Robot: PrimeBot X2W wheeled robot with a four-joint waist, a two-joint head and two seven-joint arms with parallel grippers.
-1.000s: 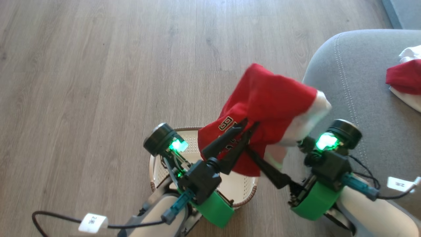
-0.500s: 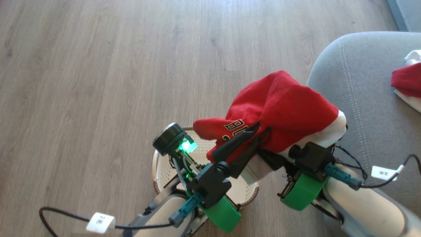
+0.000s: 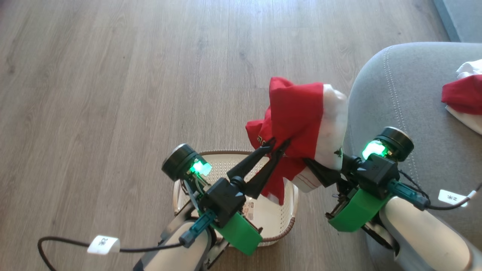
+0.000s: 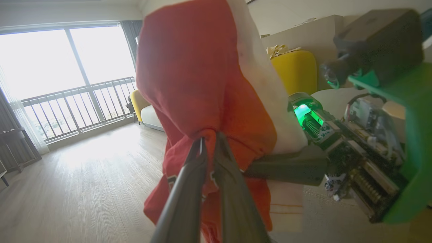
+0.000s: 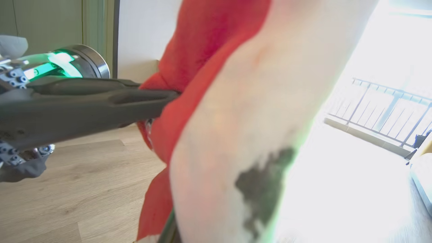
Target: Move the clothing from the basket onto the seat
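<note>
Your left hand [image 3: 279, 143] pinched a red garment [image 3: 297, 113] above the basket [image 3: 290, 222], beside the rounded corner of the seat [image 3: 395, 105]; your right hand [image 3: 319, 172] was at it too, its tips hidden under white fabric, so you couldn't tell whether it gripped. Another garment [image 3: 461, 94] lay on the seat; this one wasn't there yet.

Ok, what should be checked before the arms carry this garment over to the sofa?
1. Left gripper pinching the red-and-white garment: ok.
2. Right gripper gripping it: cannot tell, tips hidden under white fabric.
3. Hem clear of the basket: cannot tell, hangs over its opening.
4. Garment above the sofa seat: not ok, hangs beside the cushion.
5. Bare room on the seat beside the other garment: ok.
</note>
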